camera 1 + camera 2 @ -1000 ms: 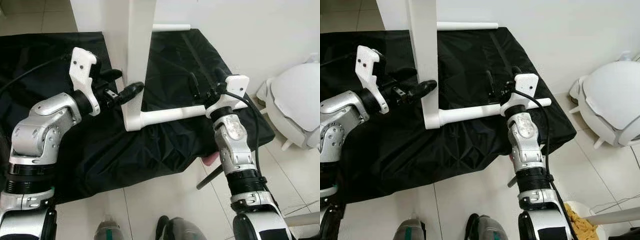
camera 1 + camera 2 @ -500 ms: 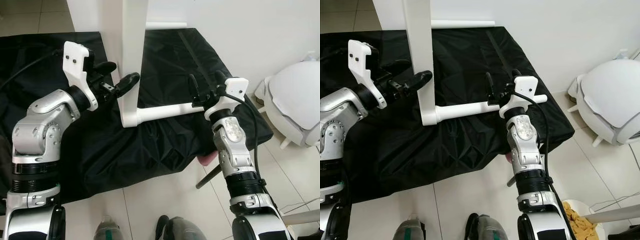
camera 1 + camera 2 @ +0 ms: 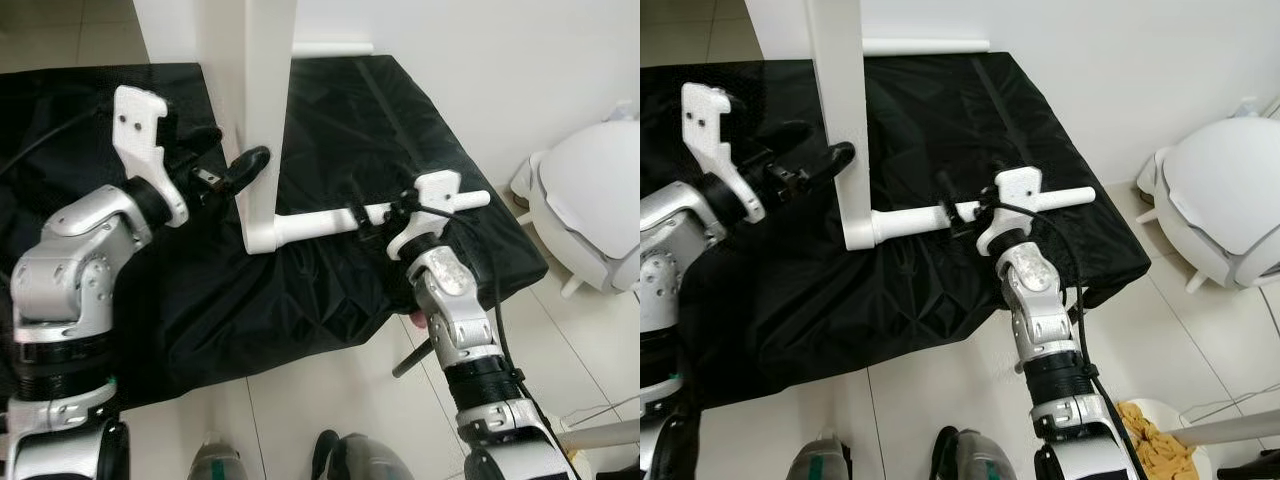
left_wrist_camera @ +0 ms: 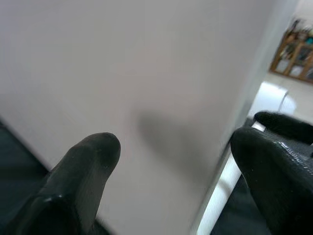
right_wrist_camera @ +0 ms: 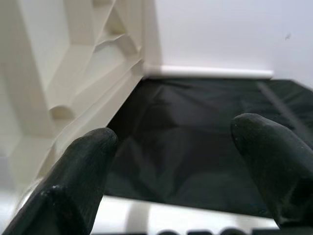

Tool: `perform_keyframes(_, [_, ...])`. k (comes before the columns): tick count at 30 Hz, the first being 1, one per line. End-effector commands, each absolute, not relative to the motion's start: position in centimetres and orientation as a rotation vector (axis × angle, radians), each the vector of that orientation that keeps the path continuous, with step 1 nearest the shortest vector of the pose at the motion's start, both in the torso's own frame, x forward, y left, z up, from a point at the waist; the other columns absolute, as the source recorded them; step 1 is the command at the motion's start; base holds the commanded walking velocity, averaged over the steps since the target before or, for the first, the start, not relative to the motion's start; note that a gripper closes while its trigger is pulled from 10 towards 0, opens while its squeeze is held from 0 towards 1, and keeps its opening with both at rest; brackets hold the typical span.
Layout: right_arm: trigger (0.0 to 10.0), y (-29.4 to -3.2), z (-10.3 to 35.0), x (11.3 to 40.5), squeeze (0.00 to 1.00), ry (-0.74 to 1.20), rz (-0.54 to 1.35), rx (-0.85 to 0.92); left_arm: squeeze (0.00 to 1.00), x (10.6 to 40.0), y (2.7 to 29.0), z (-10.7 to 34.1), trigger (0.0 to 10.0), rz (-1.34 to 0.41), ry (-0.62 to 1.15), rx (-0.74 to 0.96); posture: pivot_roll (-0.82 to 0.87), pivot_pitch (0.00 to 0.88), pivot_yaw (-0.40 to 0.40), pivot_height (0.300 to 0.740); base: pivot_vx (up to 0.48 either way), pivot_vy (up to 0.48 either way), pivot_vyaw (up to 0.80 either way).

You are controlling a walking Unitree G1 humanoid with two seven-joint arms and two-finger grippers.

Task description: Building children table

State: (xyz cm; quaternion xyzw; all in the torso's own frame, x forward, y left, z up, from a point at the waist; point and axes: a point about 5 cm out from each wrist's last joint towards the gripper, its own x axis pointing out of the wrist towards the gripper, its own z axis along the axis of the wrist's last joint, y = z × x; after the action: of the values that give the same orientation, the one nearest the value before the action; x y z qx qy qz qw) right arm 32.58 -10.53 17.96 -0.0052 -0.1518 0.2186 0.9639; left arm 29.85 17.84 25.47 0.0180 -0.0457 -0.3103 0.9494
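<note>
The white table top [image 3: 266, 100] stands on edge on a black cloth [image 3: 340, 120]. One white leg [image 3: 320, 222] sticks out of its lower corner toward my right, and a second leg [image 3: 925, 46] shows at the far end. My left gripper [image 3: 232, 160] is open at the panel's near face, one fingertip [image 3: 840, 153] against it; the left wrist view has the white panel [image 4: 161, 98] between the spread fingers. My right gripper [image 3: 958, 203] is open, above the near leg about midway along it. Its wrist view looks at the ribbed underside [image 5: 83, 73].
A rounded white plastic appliance [image 3: 600, 200] sits on the tiled floor at the right. A dark rod [image 3: 415, 357] pokes out from under the cloth's front edge. A white bin with a yellow rag [image 3: 1150, 430] stands near my right foot.
My right gripper has slid left along the leg toward the table top. The left gripper has shifted slightly left and stays at the panel.
</note>
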Motion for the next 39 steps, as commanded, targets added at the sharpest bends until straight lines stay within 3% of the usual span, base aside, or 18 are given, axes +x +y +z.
perform_keyframes(1, [10.0, -10.4, 17.8, 32.2, 0.00, -0.295, 0.478, -0.001, 0.00, 29.9, 18.5, 25.3, 10.0, -0.491, -0.072, 0.018, 0.13, 0.098, -0.039, 0.740, 0.000, 0.000, 0.00])
perform_keyframes(12, [10.0, -8.3, 17.4, 31.1, 0.00, -0.265, 0.650, 0.071, 0.00, 27.9, 19.7, 25.3, 10.0, -0.561, -0.073, 0.062, 0.14, 0.095, -0.039, 0.740, 0.000, 0.000, 0.00])
perform_keyframes(13, [10.0, -7.6, 17.3, 31.1, 0.00, -0.254, 0.680, 0.101, 0.00, 28.3, 20.8, 24.6, 10.0, -0.435, -0.041, 0.082, 0.14, 0.092, -0.048, 0.740, 0.000, 0.000, 0.00])
perform_keyframes(18, [10.0, -6.5, 17.1, 31.4, 0.00, -0.237, 0.725, 0.129, 0.00, 28.8, 22.8, 23.8, 10.0, -0.224, 0.000, 0.116, 0.16, 0.105, -0.062, 0.740, 0.000, 0.000, 0.00])
perform_keyframes(27, [10.0, -5.5, 17.5, 32.3, 0.00, -0.223, 0.745, 0.181, 0.00, 29.3, 24.2, 23.9, 10.0, -0.032, -0.012, 0.122, 0.17, 0.112, -0.084, 0.740, 0.000, 0.000, 0.00])
perform_keyframes(28, [10.0, -5.0, 17.7, 32.6, 0.00, -0.220, 0.759, 0.197, 0.00, 29.5, 24.5, 23.8, 10.0, 0.079, -0.038, 0.130, 0.18, 0.113, -0.095, 0.740, 0.000, 0.000, 0.00])
perform_keyframes(35, [10.0, -5.7, 17.8, 32.6, 0.00, -0.230, 0.751, 0.198, 0.00, 29.8, 23.8, 23.0, 10.0, 0.154, -0.050, 0.140, 0.19, 0.113, -0.102, 0.740, 0.000, 0.000, 0.00])
perform_keyframes(39, [10.0, -9.9, 17.3, 32.5, 0.00, -0.251, 0.604, 0.182, 0.00, 30.4, 22.9, 21.9, 10.0, 0.187, -0.073, 0.138, 0.16, 0.114, -0.092, 0.740, 0.000, 0.000, 0.00])
